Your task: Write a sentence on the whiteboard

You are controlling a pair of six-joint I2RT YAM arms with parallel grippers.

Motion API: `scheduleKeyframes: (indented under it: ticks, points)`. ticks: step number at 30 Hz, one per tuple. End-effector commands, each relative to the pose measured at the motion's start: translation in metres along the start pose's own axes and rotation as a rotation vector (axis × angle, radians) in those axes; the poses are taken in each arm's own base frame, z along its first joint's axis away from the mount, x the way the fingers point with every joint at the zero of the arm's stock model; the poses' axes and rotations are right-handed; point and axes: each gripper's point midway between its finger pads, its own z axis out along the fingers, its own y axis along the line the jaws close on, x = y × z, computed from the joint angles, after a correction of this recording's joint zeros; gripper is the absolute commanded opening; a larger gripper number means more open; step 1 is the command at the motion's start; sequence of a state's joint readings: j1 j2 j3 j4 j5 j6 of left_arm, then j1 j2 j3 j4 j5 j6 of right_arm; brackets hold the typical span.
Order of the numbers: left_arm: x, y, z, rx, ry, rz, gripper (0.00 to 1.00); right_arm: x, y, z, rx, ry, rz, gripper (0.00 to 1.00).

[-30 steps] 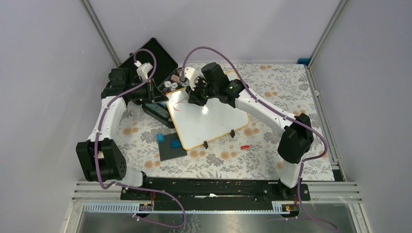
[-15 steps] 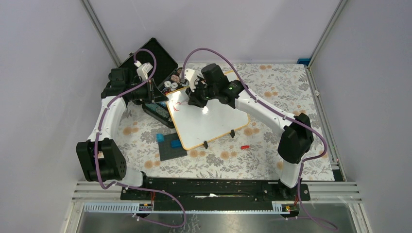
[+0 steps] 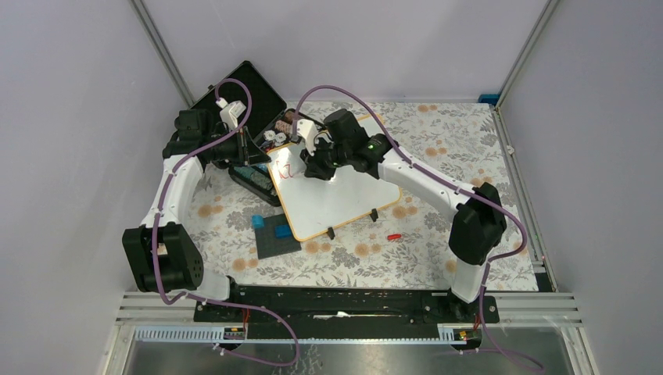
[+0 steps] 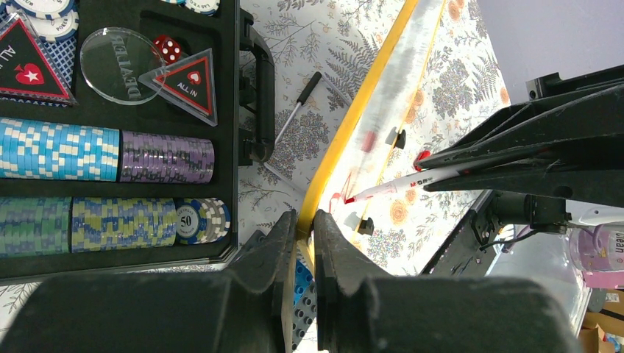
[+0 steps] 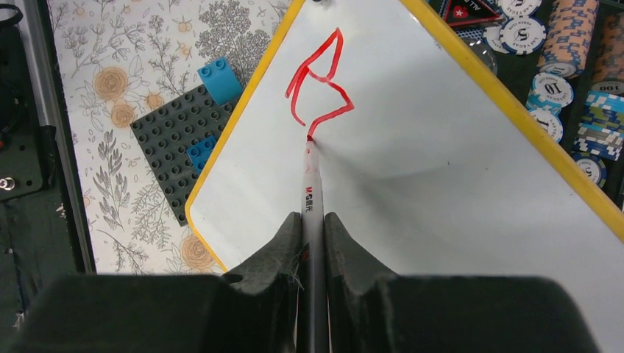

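So far the sentence (image 5: 318, 88) is only a few red strokes: an angular, looping figure near one corner of the whiteboard (image 5: 456, 191), too little to read as a word. The whiteboard is a white rectangle with a thin yellow-tan frame and rounded corners. Two small black feet (image 3: 331, 232) show along its near edge. It sits on the flowered surface (image 3: 469, 133) at an angle to the arms. The rest of its face is bare white with one bright glare spot.

The right hand (image 5: 313, 220) is clamped on a slim white marker (image 5: 311, 176), and the marker's red tip touches the whiteboard at the lower end of the strokes. The left hand (image 4: 303, 220) is closed on the whiteboard's frame at its left edge, one finger on each side of the rim.

Just beside the whiteboard's left edge lies an open black case (image 4: 234, 88) holding rows of poker chips (image 4: 103, 151), a red die (image 4: 168, 48) and a clear dealer button (image 4: 121, 55). A thin metal rod with a black tip (image 4: 298, 110) lies between the case and the whiteboard. By the whiteboard's near-left corner is a dark grey studded plate (image 5: 169, 136) with blue blocks (image 5: 219, 79). A small red piece (image 3: 394, 235) lies near the whiteboard's near edge, apart from it. In the top view the right arm reaches over the whiteboard and hides part of its far edge.
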State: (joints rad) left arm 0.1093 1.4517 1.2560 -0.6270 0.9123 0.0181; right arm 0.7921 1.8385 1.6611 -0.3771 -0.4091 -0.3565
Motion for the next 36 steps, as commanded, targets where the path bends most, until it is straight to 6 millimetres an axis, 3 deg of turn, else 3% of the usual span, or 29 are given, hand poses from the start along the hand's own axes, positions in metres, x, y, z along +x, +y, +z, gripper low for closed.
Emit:
scheduleKeyframes:
  ticks: [1,14,26,36]
  points:
    - [-0.018,-0.01,-0.008,0.005,-0.06,0.083,0.0,-0.004,-0.006,-0.018,0.061,0.005,-0.039,0.0]
    - [-0.018,-0.013,-0.01,0.007,-0.064,0.084,0.0,-0.061,-0.01,-0.036,0.071,-0.123,-0.04,0.0]
    - [-0.018,-0.012,-0.009,0.008,-0.062,0.082,0.0,-0.067,-0.02,-0.022,0.079,-0.125,-0.032,0.0]
    - [-0.016,-0.012,-0.01,0.0,-0.063,0.092,0.0,-0.055,-0.027,-0.009,0.098,-0.086,-0.027,0.0]
